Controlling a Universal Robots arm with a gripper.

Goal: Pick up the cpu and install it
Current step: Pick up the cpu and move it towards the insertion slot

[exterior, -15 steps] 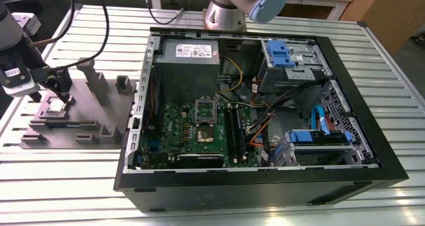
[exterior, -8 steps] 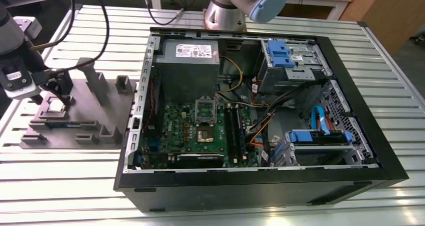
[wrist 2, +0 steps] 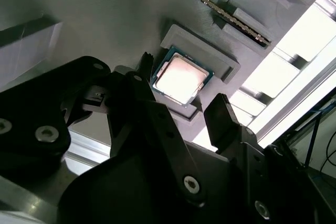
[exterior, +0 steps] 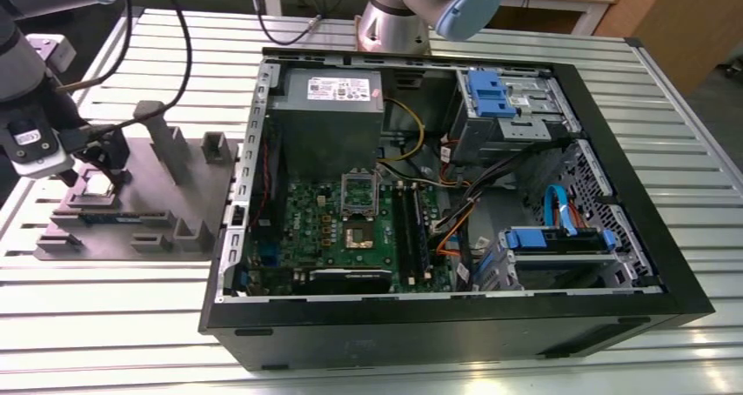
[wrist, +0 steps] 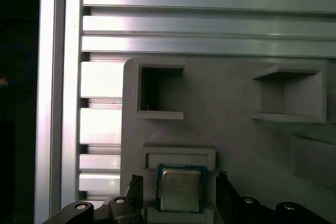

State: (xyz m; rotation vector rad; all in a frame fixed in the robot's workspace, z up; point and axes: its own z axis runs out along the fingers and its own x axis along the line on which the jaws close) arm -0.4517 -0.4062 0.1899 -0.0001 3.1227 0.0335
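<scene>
The cpu [exterior: 97,187], a small square chip with a silvery top, lies flat in a shallow pocket of the grey fixture plate [exterior: 151,212] at the exterior view's left. Both wrist views show the cpu [wrist 2: 181,80] [wrist: 180,188] seated in its recess. My gripper [exterior: 100,174] hangs just above it, open, and the gripper [wrist 2: 184,92] [wrist: 179,188] has one black finger on each side of the chip. Small gaps separate the fingers [wrist: 135,188] from the chip's edges. Nothing is held.
An open computer case [exterior: 650,264] lies at the exterior view's right, with the motherboard [exterior: 348,238], its socket [exterior: 358,231] and the raised socket frame [exterior: 360,186]. Upright posts [exterior: 163,147] stand on the fixture. A memory stick [wrist 2: 220,11] lies near the cpu. A second arm's base [exterior: 395,21] stands behind.
</scene>
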